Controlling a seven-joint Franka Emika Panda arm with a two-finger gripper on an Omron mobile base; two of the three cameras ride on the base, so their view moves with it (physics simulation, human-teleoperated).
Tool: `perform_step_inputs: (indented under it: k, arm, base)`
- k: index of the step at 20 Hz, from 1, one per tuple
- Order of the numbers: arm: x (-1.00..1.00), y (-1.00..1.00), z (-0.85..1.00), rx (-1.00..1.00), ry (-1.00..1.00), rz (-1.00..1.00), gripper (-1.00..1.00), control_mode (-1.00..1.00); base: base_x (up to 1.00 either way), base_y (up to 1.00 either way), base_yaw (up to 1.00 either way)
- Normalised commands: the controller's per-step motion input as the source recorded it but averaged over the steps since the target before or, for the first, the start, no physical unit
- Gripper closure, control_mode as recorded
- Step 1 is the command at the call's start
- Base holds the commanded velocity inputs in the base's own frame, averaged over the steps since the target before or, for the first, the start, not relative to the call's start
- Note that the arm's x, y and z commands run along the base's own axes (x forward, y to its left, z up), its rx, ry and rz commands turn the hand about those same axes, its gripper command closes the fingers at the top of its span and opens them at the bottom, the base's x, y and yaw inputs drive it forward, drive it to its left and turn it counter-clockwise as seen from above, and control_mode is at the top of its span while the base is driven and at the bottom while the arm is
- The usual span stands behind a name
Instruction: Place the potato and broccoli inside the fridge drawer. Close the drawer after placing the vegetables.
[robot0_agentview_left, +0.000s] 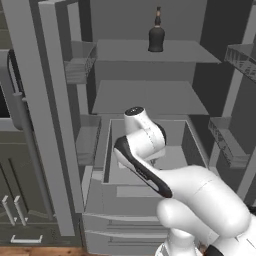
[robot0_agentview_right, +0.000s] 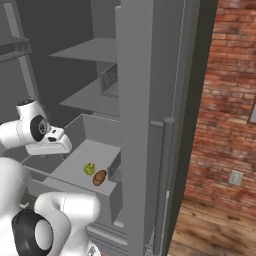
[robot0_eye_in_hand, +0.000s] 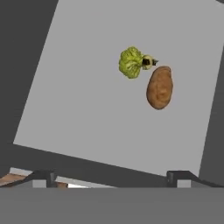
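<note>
Looking from the left base view, the white arm leans over the wide, deep, light-grey fridge drawer (robot0_agentview_left: 150, 165), which stands pulled out below two grey shelves; a dark glass bottle (robot0_agentview_left: 156, 34) sits on the upper shelf, well apart from the work. The arm's own bulk hides most of the drawer floor from this side, and the fingers cannot be made out. In the right base view, the two-finger gripper (robot0_agentview_right: 64, 154) hangs above the left part of the drawer floor, holding nothing, while the small green broccoli floret (robot0_agentview_right: 89, 168) and the brown oval potato (robot0_agentview_right: 99, 177) lie on the floor near the low front wall, just beside each other. Both vegetables therefore appear delivered, and the drawer not yet closed; the hand seems placed high to clear the tall side walls before any push on the front. In the hand view, the two dark finger tips stand far apart at the bottom corners with an empty gap between them. The broccoli's bumpy yellow-green head points left and its short pale stalk right, nearly touching the upper end of the potato, which lies lengthwise, smooth and russet, on the plain grey floor.
</note>
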Motion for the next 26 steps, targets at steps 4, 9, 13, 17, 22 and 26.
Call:
perform_step_inputs:
  k: [4,9,13,17,22,26]
  arm:
    - [-0.88,0.14,0.27,0.03,0.0,0.0,-1.0,-1.0]
    - [-0.77,0.03,-0.21,0.06,0.05,0.0,-1.0,-1.0]
    - [-0.34,0.0,-0.52,0.04,0.1,0.0,-1.0,-1.0]
    - [-0.01,0.01,-0.62,0.02,0.11,0.0,-1.0,-1.0]
    - [0.17,0.01,-0.61,0.01,0.03,0.0,-1.0,-1.0]
    - [0.39,0.0,-0.47,0.0,-0.02,0.0,-1.0,-1.0]
  base:
    - [0.0,0.0,0.0]
    - [0.0,0.0,0.0]
    - [0.0,0.0,0.0]
    - [0.0,0.0,0.0]
    - [0.0,0.0,0.0]
    - [0.0,0.0,0.0]
